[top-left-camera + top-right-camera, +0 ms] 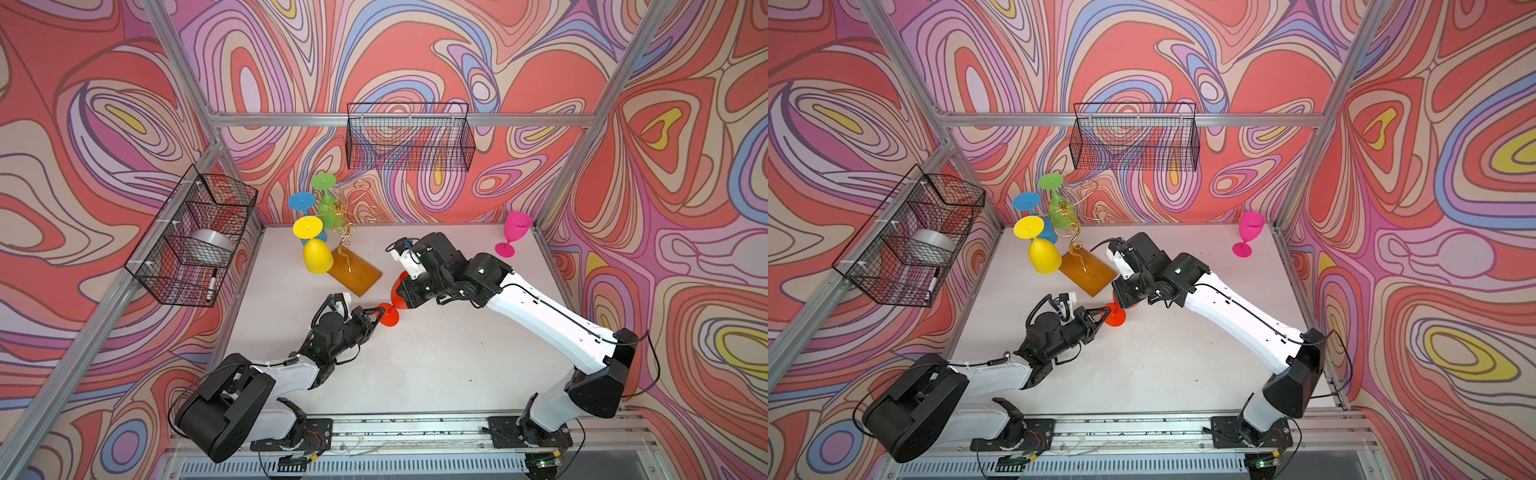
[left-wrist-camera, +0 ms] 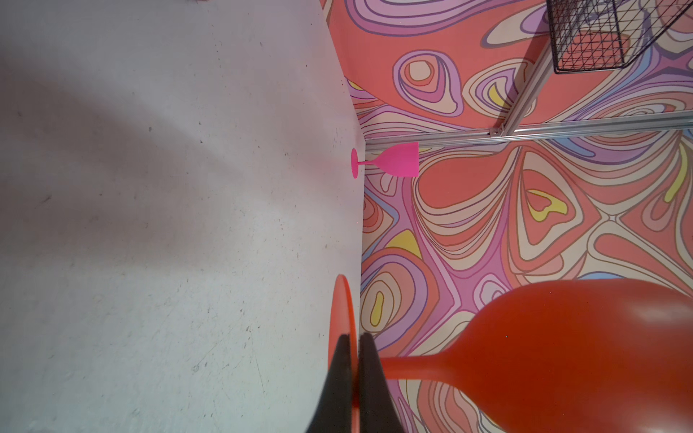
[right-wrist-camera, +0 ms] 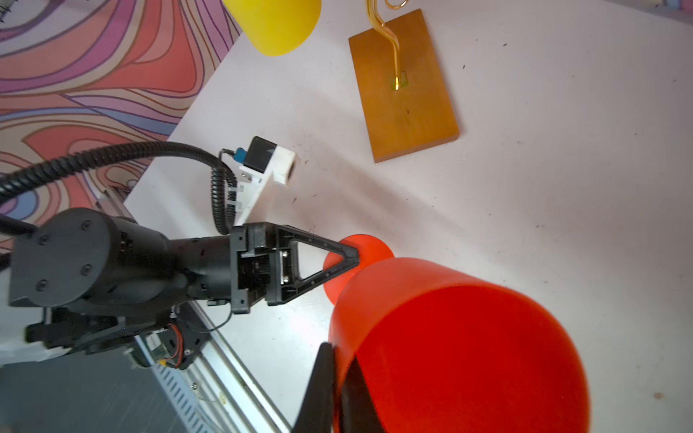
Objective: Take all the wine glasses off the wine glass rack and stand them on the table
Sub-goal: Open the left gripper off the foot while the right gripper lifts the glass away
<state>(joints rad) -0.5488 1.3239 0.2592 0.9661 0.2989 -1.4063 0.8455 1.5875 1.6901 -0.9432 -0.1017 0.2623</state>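
Under the right gripper (image 1: 405, 292), red wine glass (image 1: 389, 316) half hidden.

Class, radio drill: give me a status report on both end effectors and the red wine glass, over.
Left end effector shut on red wine glass foot. Right end effector shut on its rim. Glass off wine glass rack. Nothing blocking.

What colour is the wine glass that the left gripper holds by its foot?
The wine glass is red-orange; the right wrist view shows it best.
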